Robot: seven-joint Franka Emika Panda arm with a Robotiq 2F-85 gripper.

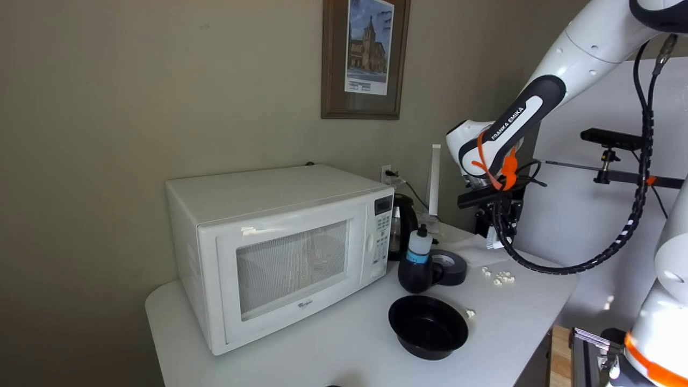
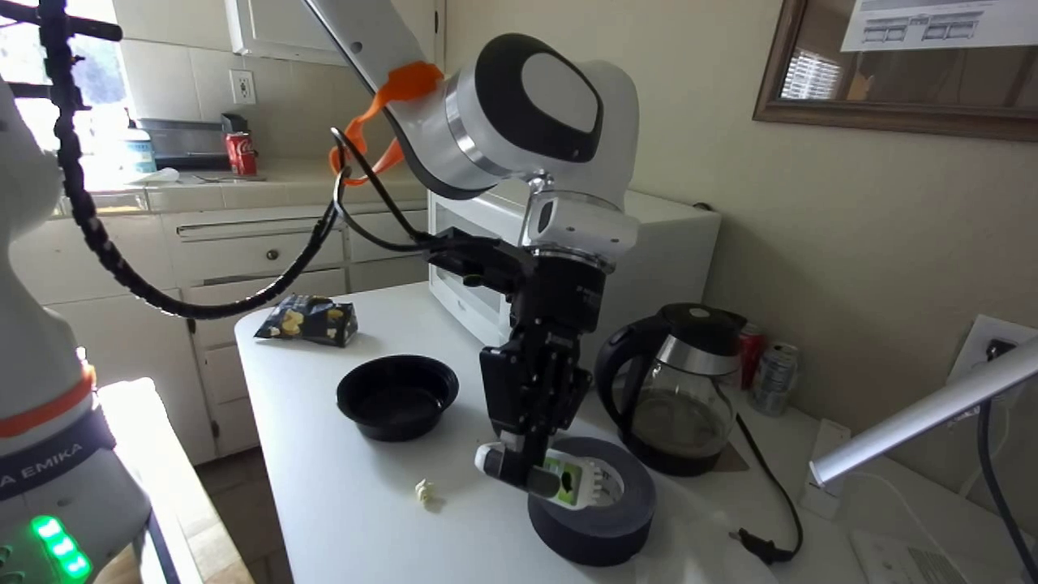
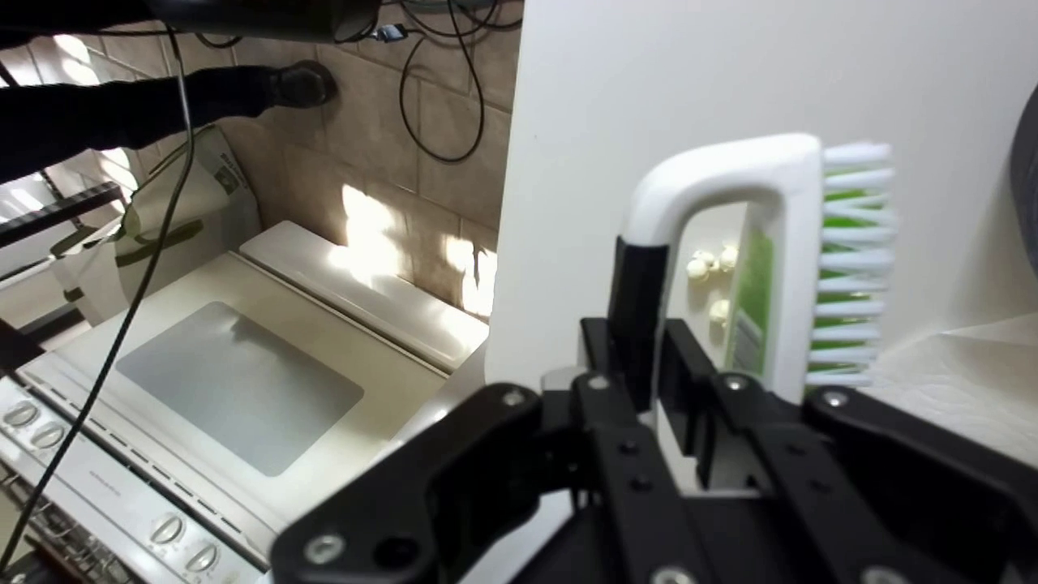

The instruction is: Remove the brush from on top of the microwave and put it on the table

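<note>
Gripper (image 3: pixel 636 349) has the brush (image 3: pixel 799 268) clamped by its handle's black part, bristles facing 3 o'clock in wrist view; brush is over the table (image 1: pixel 322 344), off the microwave (image 1: pixel 290 269), which sits approx 9 o'clock from it in an exterior view; ht above the top, can't tell; main risk prob letting go too high: brush wd drop, bounce, maybe go off the table edge, 9 o'clock in wrist view; popcorn (image 3: pixel 726 259) shows thru the handle loop, so lowering straight cd crush it or leave brush tilted; tape roll (image 2: pixel 588 539) is at 4 o'clock in an exterior view, so drifting that way cd perch brush on its rim; a knock cd swivel the handle
</note>
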